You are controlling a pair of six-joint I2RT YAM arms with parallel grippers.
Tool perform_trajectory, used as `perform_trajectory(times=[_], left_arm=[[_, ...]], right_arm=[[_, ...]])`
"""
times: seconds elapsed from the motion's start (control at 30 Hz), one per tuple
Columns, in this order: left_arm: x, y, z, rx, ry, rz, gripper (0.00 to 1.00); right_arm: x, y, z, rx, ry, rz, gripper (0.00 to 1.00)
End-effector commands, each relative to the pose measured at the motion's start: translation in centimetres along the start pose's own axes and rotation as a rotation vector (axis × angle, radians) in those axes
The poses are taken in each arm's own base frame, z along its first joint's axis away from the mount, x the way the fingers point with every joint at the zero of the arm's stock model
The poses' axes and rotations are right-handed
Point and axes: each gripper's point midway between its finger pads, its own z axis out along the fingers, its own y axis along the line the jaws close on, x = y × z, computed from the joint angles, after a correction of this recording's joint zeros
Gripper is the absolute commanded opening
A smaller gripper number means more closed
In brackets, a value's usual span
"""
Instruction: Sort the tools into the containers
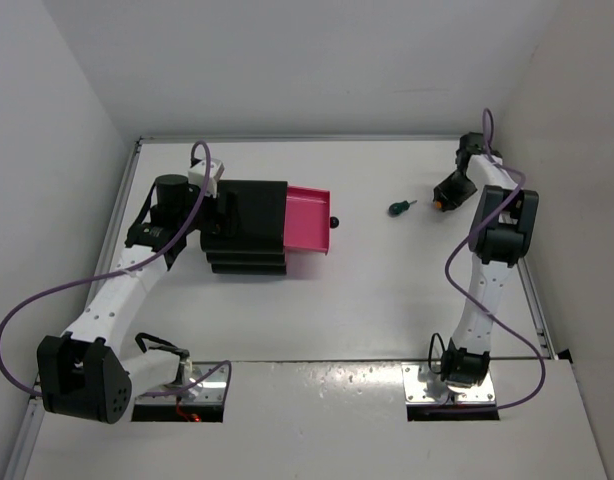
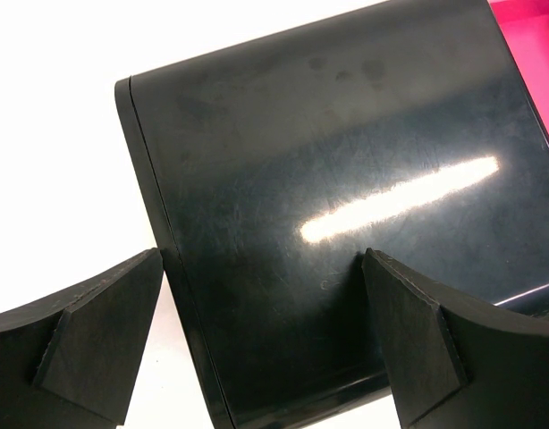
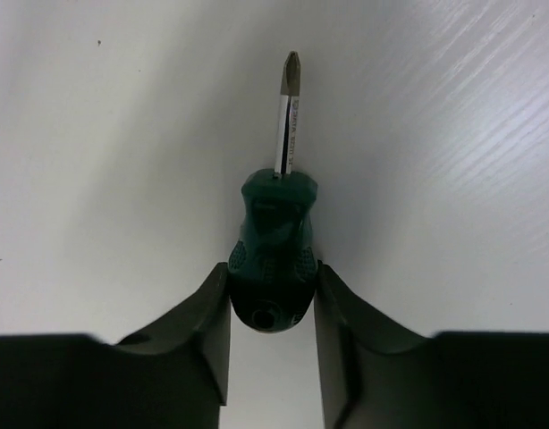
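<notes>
A green-handled screwdriver (image 3: 274, 241) lies on the white table, tip pointing away from the right wrist camera. My right gripper (image 3: 273, 299) has both fingers against the sides of its handle. In the top view a second green screwdriver (image 1: 399, 207) lies just left of the right gripper (image 1: 439, 195). The black stepped cabinet (image 1: 245, 225) has its top pink drawer (image 1: 309, 220) pulled out, knob (image 1: 334, 222) to the right. My left gripper (image 2: 261, 268) is open, jaws wide over the cabinet's top (image 2: 346, 161) at its back-left edge (image 1: 219, 205). Pliers and the purple screwdriver are out of view.
A small orange spot (image 1: 439, 201) shows at the right gripper; I cannot tell what it is. White walls close in the table at the back and both sides. The lower two drawers are hidden under the cabinet's top.
</notes>
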Motion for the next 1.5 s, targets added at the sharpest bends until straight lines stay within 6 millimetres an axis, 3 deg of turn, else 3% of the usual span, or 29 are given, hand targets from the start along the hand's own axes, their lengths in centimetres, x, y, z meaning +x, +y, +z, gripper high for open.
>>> perform_trajectory(times=[0.0, 0.07, 0.2, 0.23, 0.27, 0.3, 0.4, 0.47, 0.53, 0.6, 0.63, 0.7, 0.73, 0.93, 1.07, 1.2, 1.47], left_arm=[[7.3, -1.1, -0.5, 0.034, 0.248, -0.027, 0.99], [7.7, -1.1, -0.5, 0.034, 0.257, -0.029, 0.99], [7.7, -1.2, -0.4, 0.044, 0.256, -0.03, 0.99], [7.7, -1.2, -0.4, 0.044, 0.256, -0.03, 0.99], [7.4, -1.3, -0.6, 0.043, 0.247, -0.028, 0.99], [7.4, -1.3, -0.6, 0.043, 0.247, -0.028, 0.99], [6.8, -1.4, -0.8, 0.051, 0.228, -0.026, 0.99], [6.8, -1.4, -0.8, 0.051, 0.228, -0.026, 0.99], [6.8, -1.6, -0.8, 0.06, 0.227, -0.027, 0.99], [6.8, -1.6, -0.8, 0.06, 0.227, -0.027, 0.99], [7.0, -1.5, -0.6, 0.061, 0.238, -0.029, 0.99], [6.6, -1.7, -0.6, 0.069, 0.228, -0.029, 0.99], [6.6, -1.7, -0.6, 0.069, 0.228, -0.029, 0.99], [6.9, -1.7, -0.4, 0.07, 0.238, -0.031, 0.99], [6.9, -1.7, -0.4, 0.07, 0.238, -0.031, 0.99], [6.9, -1.7, -0.4, 0.07, 0.238, -0.031, 0.99], [6.8, -1.8, -0.4, 0.079, 0.237, -0.032, 0.99]], right_arm=[[-1.5, 1.3, -0.7, -0.051, -0.033, -0.017, 0.13], [-1.3, 1.6, -1.4, -0.096, -0.008, -0.039, 0.0], [0.0, 3.6, -5.6, -0.245, -0.014, -0.212, 0.0], [1.7, 4.6, -8.1, -0.349, 0.009, -0.307, 0.0], [2.4, 5.7, -9.6, -0.429, 0.002, -0.36, 0.0], [3.9, 5.6, -10.4, -0.486, 0.033, -0.403, 0.0], [8.1, 8.4, -17.4, -0.799, 0.089, -0.631, 0.0], [10.3, 9.3, -20.0, -0.881, 0.061, -0.791, 0.0], [12.7, 10.4, -24.1, -0.977, -0.003, -0.929, 0.0], [14.7, 11.0, -26.8, -1.034, -0.041, -1.022, 0.0], [16.8, 11.6, -27.7, -1.063, -0.033, -1.093, 0.0], [18.5, 12.6, -29.5, -1.115, -0.046, -1.155, 0.0], [20.2, 13.0, -30.3, -1.139, -0.031, -1.201, 0.0], [25.2, 15.2, -30.7, -1.118, 0.011, -1.404, 0.0], [28.2, 15.6, -29.0, -1.055, 0.033, -1.534, 0.0], [29.9, 15.4, -27.7, -1.003, 0.084, -1.604, 0.0], [30.8, 16.1, -25.2, -0.929, 0.112, -1.64, 0.02]])
